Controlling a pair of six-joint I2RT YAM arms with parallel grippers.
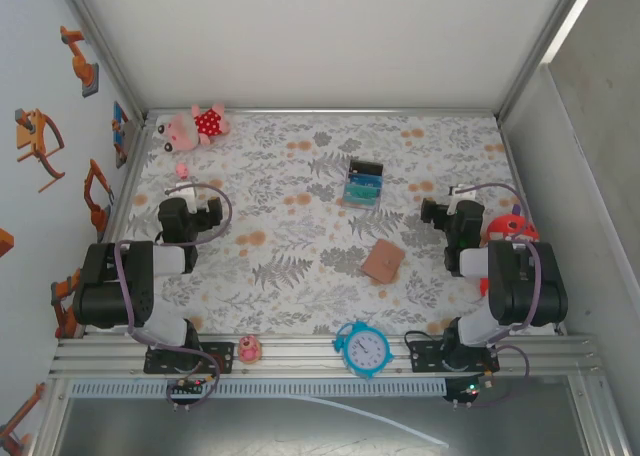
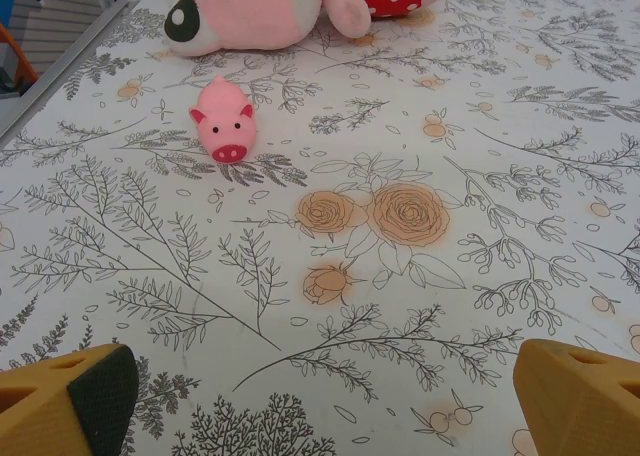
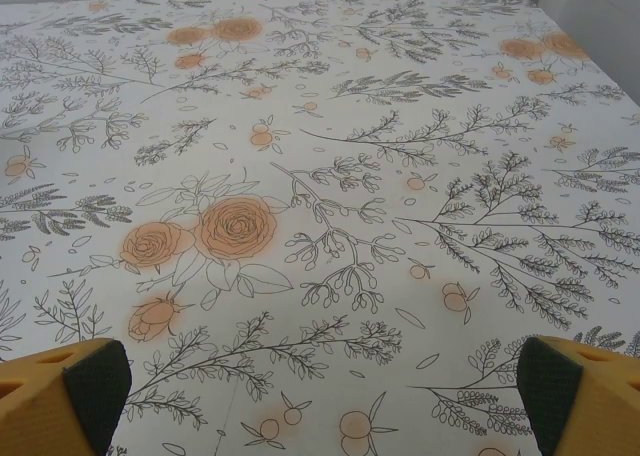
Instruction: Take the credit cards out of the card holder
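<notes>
The card holder (image 1: 383, 260), a small clear case, stands on the flowered tablecloth at the back middle, so the credit cards show. My right gripper (image 1: 462, 191) hovers to the right of it and a bit nearer the front, well apart from it. In the right wrist view that gripper (image 3: 325, 406) is open, its yellow fingers (image 3: 65, 396) wide apart over bare cloth. My left gripper (image 1: 188, 189) is at the far left side of the table. It is open too (image 2: 325, 416), with nothing between its fingers (image 2: 70, 401).
The small clear card holder with black, blue and teal cards (image 1: 363, 181) stands at the back middle. A pink plush toy (image 1: 195, 126) lies at the back left, a little pink pig (image 2: 225, 124) in front of it. A teal clock (image 1: 362, 348) sits on the front rail. A red object (image 1: 512, 226) lies beside the right arm.
</notes>
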